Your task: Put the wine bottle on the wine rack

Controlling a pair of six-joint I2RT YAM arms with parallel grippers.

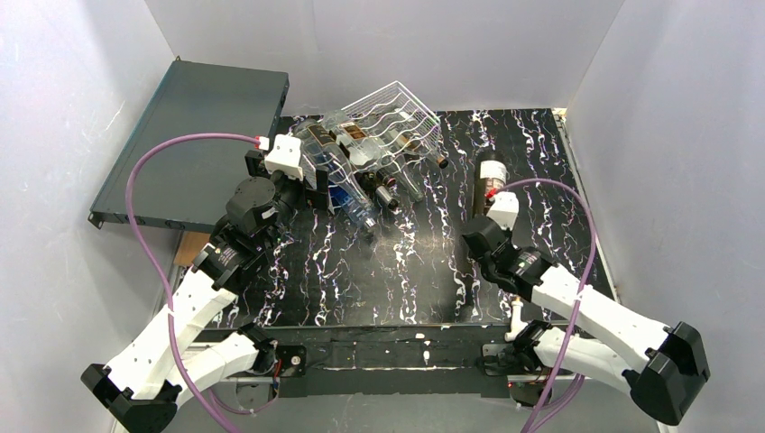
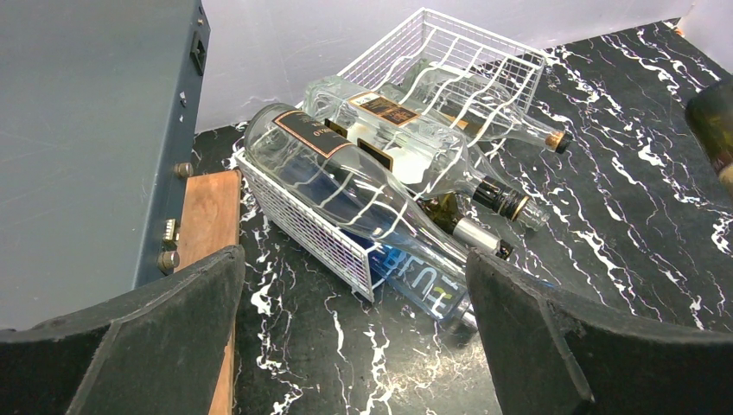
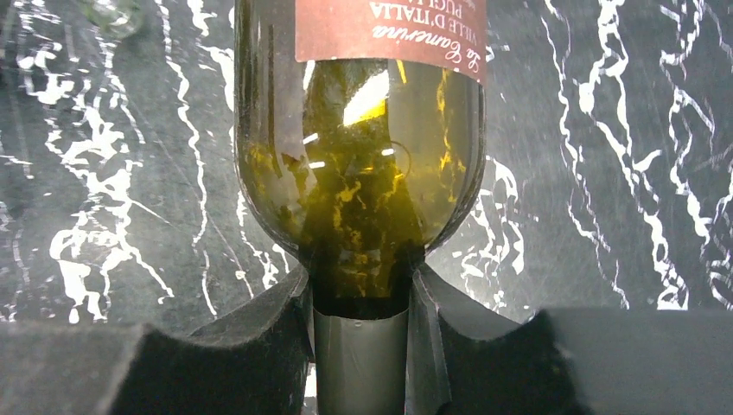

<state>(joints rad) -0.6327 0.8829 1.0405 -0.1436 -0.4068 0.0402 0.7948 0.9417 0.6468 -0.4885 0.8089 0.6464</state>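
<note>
The white wire-grid wine rack (image 1: pixel 397 113) sits at the back middle of the table, turned at an angle, with several bottles lying in it; it also shows in the left wrist view (image 2: pixel 449 52). A dark green wine bottle (image 1: pixel 490 183) with a red label is held above the table right of the rack. My right gripper (image 1: pixel 488 219) is shut on its grey-foiled neck (image 3: pixel 359 363), the body (image 3: pixel 359 173) pointing away. My left gripper (image 1: pixel 311 185) is open and empty just left of the rack, fingers (image 2: pixel 130 346) wide apart above the table.
A flat dark grey box (image 1: pixel 194 135) leans at the back left, next to a wooden block (image 2: pixel 207 216). A blue-lettered clear bottle (image 2: pixel 423 281) sticks out of the rack's near end. Marbled black table (image 1: pixel 388 271) spreads in front.
</note>
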